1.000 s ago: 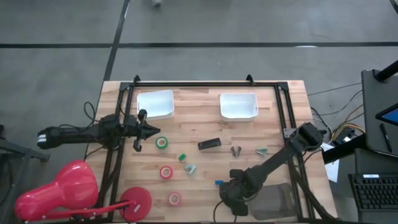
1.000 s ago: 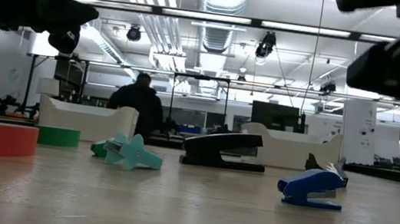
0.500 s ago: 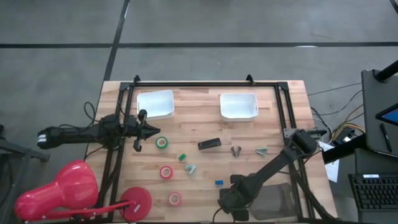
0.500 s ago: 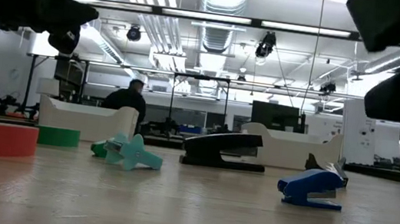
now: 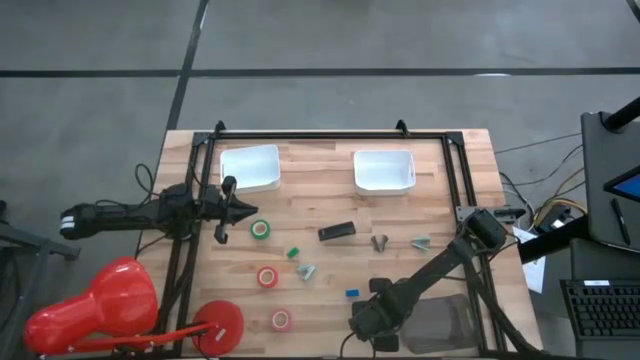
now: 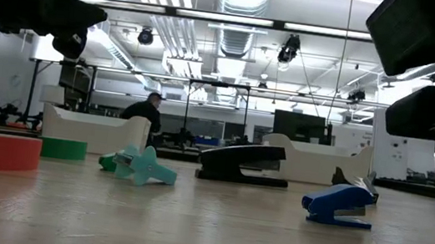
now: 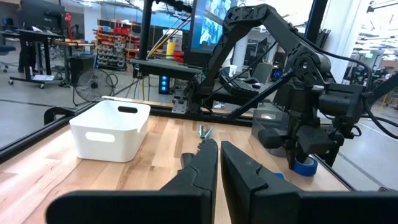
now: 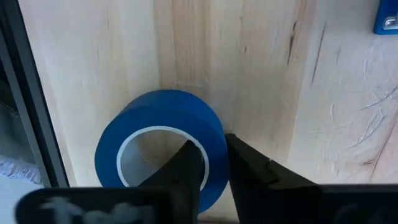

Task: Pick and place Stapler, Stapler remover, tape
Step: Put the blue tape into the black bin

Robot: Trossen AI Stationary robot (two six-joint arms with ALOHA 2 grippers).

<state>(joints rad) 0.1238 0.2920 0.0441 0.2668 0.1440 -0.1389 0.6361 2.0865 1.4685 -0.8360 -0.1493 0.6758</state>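
Note:
My right gripper (image 8: 211, 147) hangs over the table's near edge, right of centre (image 5: 372, 322), shut on a blue tape roll (image 8: 161, 146). The black stapler (image 5: 336, 231) lies mid-table. A small blue stapler sits just left of the right arm, and a teal stapler remover lies further left. Green (image 5: 260, 229), red (image 5: 266, 276) and pink (image 5: 280, 320) tape rolls lie flat on the left half. My left gripper (image 5: 248, 210) is shut and level above the table's left side, holding nothing. My right gripper pinches the blue roll's wall (image 8: 214, 134), one finger (image 8: 186, 163) inside the hole and one (image 8: 245, 158) outside. The fingers come from above, pointing almost straight down. The roll lies flat with its hole up; whether it is off the wood I cannot tell.
Two white bins (image 5: 249, 167) (image 5: 383, 169) stand at the far side. A grey remover (image 5: 380, 241) and a teal one (image 5: 421, 242) lie right of the stapler. A black frame (image 5: 330, 135) rims the table. A red stand (image 5: 218, 325) sits at the near left corner.
My right arm has drawn a little toward the table's near edge and sunk, leaving the small blue stapler fully uncovered in the high view. In the low view its dark bulk has shifted rightward. The other things have stayed put.

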